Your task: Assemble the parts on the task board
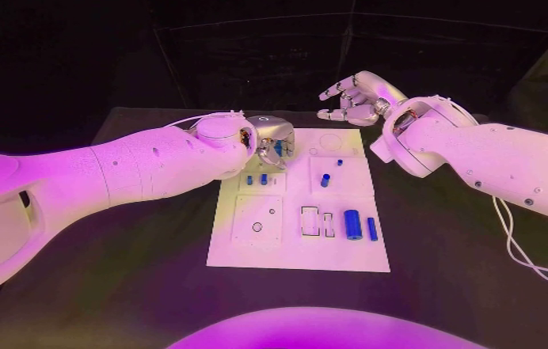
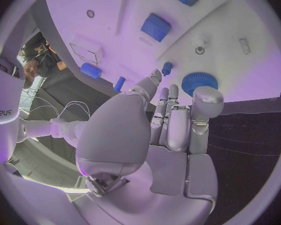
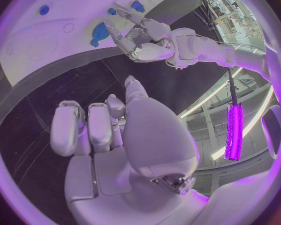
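Observation:
The white task board (image 1: 257, 242) lies in the middle of the black table. Small blue parts stand or lie on it: two short pegs (image 1: 257, 180), an upright piece (image 1: 325, 180), and two cylinders (image 1: 361, 225) near the front right. My left hand (image 1: 272, 140) hovers over the board's far left corner with curled fingers (image 2: 170, 116), empty. Its fingertips are close to a round blue knob (image 2: 199, 81) and a small blue peg (image 2: 167, 68). My right hand (image 1: 356, 100) is raised beyond the board's far edge, its fingers (image 3: 84, 130) loosely bent and holding nothing.
Rectangular slots (image 1: 317, 221) and a small hole (image 1: 257, 226) mark the board's near half. Blue blocks (image 2: 156, 27) sit further along the board. Bare black table (image 1: 114, 286) surrounds the board. A thin cable (image 1: 514, 242) trails at the right.

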`<move>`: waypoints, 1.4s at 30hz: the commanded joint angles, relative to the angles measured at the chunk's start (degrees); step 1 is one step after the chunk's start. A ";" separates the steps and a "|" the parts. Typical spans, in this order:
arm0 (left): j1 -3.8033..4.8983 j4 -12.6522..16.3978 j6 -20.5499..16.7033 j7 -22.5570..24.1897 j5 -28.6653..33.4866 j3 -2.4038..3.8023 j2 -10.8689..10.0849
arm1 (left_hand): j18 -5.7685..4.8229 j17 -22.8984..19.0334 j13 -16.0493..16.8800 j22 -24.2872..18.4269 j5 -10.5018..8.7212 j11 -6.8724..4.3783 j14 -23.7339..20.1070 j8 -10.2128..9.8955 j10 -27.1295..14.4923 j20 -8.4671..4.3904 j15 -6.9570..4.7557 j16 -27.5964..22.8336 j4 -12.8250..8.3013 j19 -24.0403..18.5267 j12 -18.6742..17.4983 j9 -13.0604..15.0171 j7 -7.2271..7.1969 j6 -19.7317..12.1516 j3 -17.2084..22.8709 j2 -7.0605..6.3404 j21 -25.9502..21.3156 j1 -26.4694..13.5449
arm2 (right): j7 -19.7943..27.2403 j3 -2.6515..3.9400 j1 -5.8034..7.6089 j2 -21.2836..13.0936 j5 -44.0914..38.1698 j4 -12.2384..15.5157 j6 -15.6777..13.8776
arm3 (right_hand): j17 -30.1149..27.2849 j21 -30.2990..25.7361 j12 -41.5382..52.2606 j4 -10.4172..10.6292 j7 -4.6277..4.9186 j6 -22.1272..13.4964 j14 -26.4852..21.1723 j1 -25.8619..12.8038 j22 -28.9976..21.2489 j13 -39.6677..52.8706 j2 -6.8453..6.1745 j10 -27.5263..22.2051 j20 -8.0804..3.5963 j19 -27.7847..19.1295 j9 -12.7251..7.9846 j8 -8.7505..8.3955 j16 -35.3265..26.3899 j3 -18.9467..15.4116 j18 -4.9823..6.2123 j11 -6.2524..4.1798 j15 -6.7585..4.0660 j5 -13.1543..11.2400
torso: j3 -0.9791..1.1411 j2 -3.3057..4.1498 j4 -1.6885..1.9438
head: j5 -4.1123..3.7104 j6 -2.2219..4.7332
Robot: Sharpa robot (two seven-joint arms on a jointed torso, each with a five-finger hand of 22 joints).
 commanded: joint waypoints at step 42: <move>-0.60 -3.51 4.74 -1.77 -1.42 -0.20 2.61 | -0.84 -1.75 -3.96 1.65 -0.26 -0.59 1.05 -1.82 7.45 -0.74 -0.78 0.38 -0.96 1.40 -5.10 -2.44 -0.40 5.35 7.19 1.38 1.42 1.01 | 0.60 0.04 0.10 0.46 0.06 -0.10 0.31 | -0.02 -0.23 -0.09 0.21 0.03 -0.31 0.73 0.09 -0.04 -0.01 0.82 -0.48 0.08 -0.39 -0.06 0.38 -0.22 -0.29 -0.08 0.00 -0.06 0.30 | 0.04 -0.07 0.15 | -0.15 -0.36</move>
